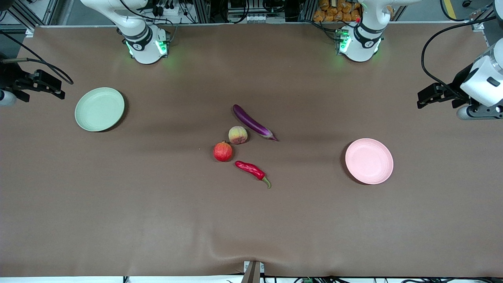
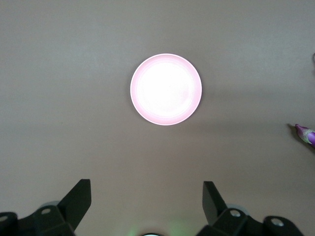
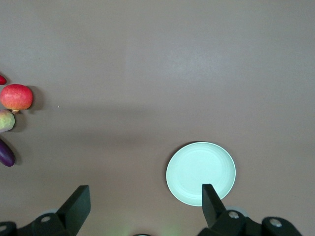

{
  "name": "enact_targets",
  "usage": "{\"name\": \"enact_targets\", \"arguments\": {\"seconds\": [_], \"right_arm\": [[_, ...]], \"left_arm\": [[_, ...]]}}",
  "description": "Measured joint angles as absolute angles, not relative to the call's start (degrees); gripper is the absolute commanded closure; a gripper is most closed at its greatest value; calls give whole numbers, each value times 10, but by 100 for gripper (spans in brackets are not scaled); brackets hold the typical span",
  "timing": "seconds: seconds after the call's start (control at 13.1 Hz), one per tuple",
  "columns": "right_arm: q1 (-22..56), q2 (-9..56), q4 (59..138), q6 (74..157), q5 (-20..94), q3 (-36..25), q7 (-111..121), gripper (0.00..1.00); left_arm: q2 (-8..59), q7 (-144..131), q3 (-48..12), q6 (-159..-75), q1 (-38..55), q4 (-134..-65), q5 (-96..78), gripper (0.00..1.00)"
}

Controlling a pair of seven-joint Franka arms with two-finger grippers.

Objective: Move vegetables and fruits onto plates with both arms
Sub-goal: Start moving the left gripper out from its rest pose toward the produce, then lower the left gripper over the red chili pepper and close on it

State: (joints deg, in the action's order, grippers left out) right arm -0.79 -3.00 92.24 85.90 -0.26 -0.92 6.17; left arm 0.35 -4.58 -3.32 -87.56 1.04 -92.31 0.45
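Chili pepper (image 1: 252, 170): lowest of the four items in the front view, so nearest that camera; red, lying flat on the brown table (image 1: 157, 220), green stem turned toward the left arm's end; just beside the pomegranate but apart from it
Pink plate (image 1: 369, 161): flat on the table toward the left arm's end, about level with the chili pepper and well apart from the produce; nothing on it; in the left wrist view it shows as a bright washed-out disc (image 2: 166, 89)
Pomegranate (image 1: 223, 151): round and red, a little farther from the camera than the chili pepper; the peach sits just beside it; seen too in the right wrist view (image 3: 16, 97)
Peach (image 1: 237, 135): yellowish-pink, between the pomegranate and the eggplant, very near both
Eggplant (image 1: 253, 122): long, purple, lying at a slant, farthest of the four from the camera
Green plate (image 1: 99, 109): toward the right arm's end, farther from the camera than the pink plate; nothing on it
Left gripper (image 2: 147, 199): up in the air at the left arm's end of the table, looking down on the pink plate; claw spread apart, gripping nothing; arm moving
Right gripper (image 3: 145, 204): up in the air at the right arm's end, near the green plate; claw spread apart, gripping nothing; arm waits
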Motion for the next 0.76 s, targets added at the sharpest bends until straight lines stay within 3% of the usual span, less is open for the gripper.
{"name": "enact_targets", "arguments": {"seconds": [0.31,0.54,0.76], "right_arm": [[-8,-30,924,859,-2,-10,62,0],[-8,-30,925,859,-2,-11,62,0],[-8,-30,927,856,-2,-12,62,0]], "left_arm": [[1,-80,-39,-789,15,-923,-36,0],[16,-143,-57,-789,19,-925,-76,0],[66,-268,-91,-842,43,-900,-102,0]]}}
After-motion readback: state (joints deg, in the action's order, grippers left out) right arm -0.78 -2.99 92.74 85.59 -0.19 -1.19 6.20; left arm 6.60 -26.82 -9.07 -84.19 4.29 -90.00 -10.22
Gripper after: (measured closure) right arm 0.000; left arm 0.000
